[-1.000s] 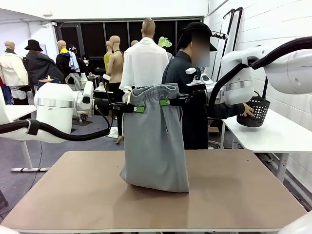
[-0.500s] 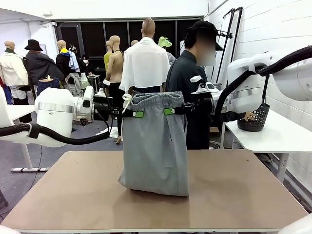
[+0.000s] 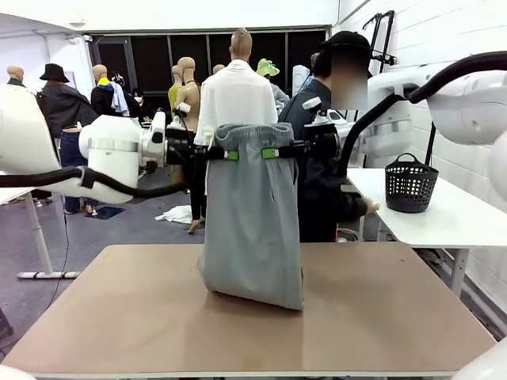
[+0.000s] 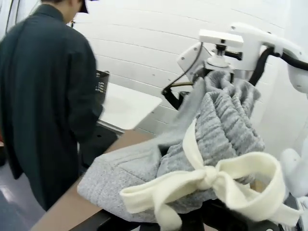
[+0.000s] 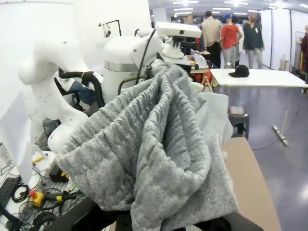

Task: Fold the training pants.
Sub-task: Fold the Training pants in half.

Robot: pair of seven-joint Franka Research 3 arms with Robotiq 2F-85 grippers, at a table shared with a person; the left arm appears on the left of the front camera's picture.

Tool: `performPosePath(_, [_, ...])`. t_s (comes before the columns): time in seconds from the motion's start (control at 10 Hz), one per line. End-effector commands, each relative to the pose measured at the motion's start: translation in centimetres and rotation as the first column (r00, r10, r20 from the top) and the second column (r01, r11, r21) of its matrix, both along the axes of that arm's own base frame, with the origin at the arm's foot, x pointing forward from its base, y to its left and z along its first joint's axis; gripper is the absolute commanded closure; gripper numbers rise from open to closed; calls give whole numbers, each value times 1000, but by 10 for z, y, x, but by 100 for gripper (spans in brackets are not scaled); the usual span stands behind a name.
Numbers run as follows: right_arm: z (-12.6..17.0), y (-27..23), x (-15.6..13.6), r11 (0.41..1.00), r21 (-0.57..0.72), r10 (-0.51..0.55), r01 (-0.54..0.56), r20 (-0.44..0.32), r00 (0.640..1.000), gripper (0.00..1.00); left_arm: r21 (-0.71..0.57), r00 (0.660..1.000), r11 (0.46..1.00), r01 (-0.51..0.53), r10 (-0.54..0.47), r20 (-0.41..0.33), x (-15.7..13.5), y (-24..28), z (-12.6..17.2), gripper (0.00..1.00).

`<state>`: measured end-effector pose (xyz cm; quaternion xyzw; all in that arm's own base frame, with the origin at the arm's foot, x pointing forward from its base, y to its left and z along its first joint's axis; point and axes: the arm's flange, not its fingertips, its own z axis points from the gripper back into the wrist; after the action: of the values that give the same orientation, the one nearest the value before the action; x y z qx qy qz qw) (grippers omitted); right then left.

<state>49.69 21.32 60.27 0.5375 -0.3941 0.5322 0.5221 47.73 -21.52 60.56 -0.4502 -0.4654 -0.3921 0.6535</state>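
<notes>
Desk (image 3: 119,317): brown, flat rectangular top with a pale edge. Resting on it: lower end of light grey soft jersey training pants (image 3: 252,237), bunched on the surface, directly below the green-padded fingers (image 3: 230,155).

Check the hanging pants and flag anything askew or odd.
The pants hang by the waistband between the left gripper and the right gripper, but not clear of the table: the bottom end rests bunched on it, lower toward the right. The waistband is gathered, the drawstring dangling knotted.
</notes>
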Motion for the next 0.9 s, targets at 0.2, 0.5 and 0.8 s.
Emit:
performPosePath(0.2, [73,16,70,999,-42,32,-27,124,992,100,44,982,984,-174,170,80,59,-3,76,100])
performPosePath(0.5, [97,24,105,998,-65,31,-19,185,982,100,30,940,952,-305,296,167,48,11,93,100])
performPosePath(0.8, [73,18,118,989,-143,58,-35,157,986,100,68,955,962,-266,253,154,15,25,77,100])
